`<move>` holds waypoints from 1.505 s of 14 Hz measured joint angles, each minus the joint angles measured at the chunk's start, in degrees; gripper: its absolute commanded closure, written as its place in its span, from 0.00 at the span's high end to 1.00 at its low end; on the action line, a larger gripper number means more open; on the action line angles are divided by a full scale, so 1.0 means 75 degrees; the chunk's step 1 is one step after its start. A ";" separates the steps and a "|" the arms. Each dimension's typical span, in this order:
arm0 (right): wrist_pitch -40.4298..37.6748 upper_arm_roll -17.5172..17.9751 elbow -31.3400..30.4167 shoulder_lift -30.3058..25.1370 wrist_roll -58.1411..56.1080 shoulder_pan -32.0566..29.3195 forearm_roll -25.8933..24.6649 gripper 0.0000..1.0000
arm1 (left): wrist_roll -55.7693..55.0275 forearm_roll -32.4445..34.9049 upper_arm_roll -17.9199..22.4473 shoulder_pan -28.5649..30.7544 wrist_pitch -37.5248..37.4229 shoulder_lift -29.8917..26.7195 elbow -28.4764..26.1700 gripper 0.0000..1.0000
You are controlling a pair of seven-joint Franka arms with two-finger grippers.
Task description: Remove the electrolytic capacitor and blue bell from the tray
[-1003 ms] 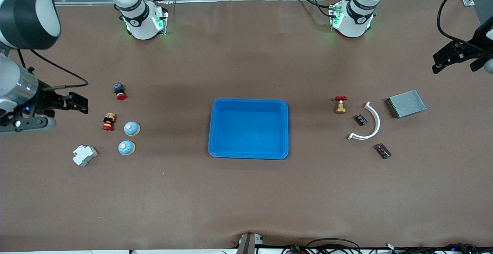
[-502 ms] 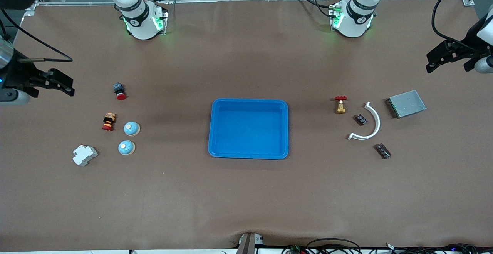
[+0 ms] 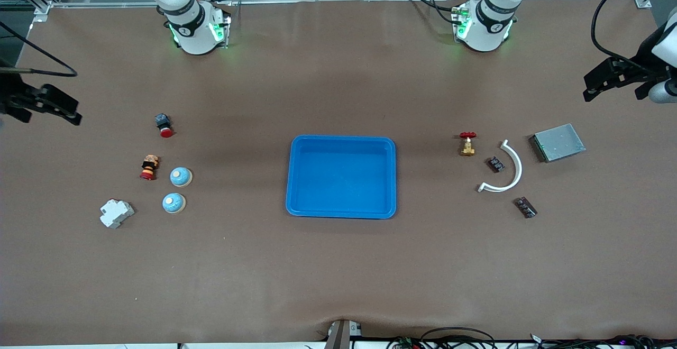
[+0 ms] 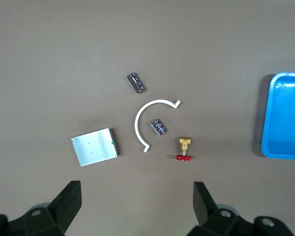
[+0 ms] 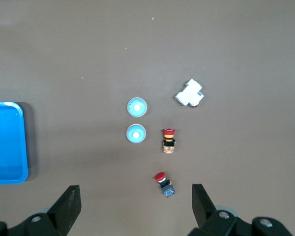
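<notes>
Two blue dome bells (image 3: 181, 176) (image 3: 173, 203) sit toward the right arm's end of the table, and both show in the right wrist view (image 5: 135, 133) (image 5: 136, 106). Two small dark capacitors (image 3: 495, 164) (image 3: 525, 207) lie toward the left arm's end, also in the left wrist view (image 4: 159, 126) (image 4: 136, 82). My right gripper (image 3: 71, 111) hangs open and empty, high over the table's end, its jaws wide in its wrist view (image 5: 136, 201). My left gripper (image 3: 587, 89) hangs open and empty over the other end (image 4: 136, 201).
A blue tray (image 3: 296, 180) lies mid-table. By the bells are a white block (image 3: 116, 213) and two red push buttons (image 3: 148, 167) (image 3: 164, 125). By the capacitors are a white arc (image 3: 515, 166), a red-handled brass valve (image 3: 467, 144) and a metal box (image 3: 558, 142).
My right gripper has drawn back from over the buttons toward the right arm's end of the table. My left gripper has shifted slightly. Nothing on the table has moved.
</notes>
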 measured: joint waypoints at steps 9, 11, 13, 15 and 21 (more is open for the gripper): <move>-0.0303 -0.0246 0.0138 -0.0016 -0.0318 -0.0119 0.0006 1.00 | 0.0000 0.0000 -0.0004 0.0003 0.0045 0.0076 0.0011 1.00; -0.0329 -0.0246 0.0138 -0.0016 -0.0318 -0.0122 0.0007 1.00 | 0.0001 0.0000 -0.0004 0.0003 0.0045 0.0076 0.0011 1.00; -0.0350 -0.0252 0.0138 -0.0015 -0.0318 -0.0145 0.0007 1.00 | 0.0001 0.0000 -0.0005 0.0002 0.0045 0.0076 0.0011 1.00; -0.0354 -0.0255 0.0135 -0.0008 -0.0318 -0.0161 0.0007 1.00 | 0.0001 0.0000 -0.0005 0.0001 0.0045 0.0076 0.0011 1.00; -0.0357 -0.0255 0.0134 0.0025 -0.0318 -0.0165 0.0009 1.00 | 0.0013 -0.0020 -0.0005 0.0005 0.0026 0.0074 0.0011 1.00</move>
